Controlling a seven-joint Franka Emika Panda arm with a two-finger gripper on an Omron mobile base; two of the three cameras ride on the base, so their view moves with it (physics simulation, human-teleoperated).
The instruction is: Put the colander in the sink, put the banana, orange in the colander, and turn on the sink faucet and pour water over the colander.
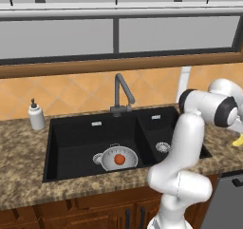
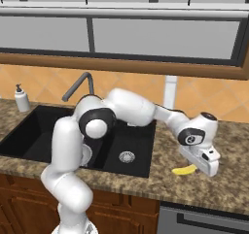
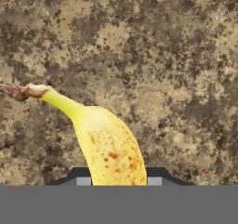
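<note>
Yellow banana (image 3: 109, 146) sits clamped between the end effector (image 3: 119, 180) tips, just over the granite counter (image 3: 162, 56).

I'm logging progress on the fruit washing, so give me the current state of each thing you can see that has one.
colander: upright in the larger basin of the sink
orange: inside the colander
banana: on the counter right of the sink, between the gripper's fingers
gripper: shut on the banana
sink faucet: no water seen running
</note>
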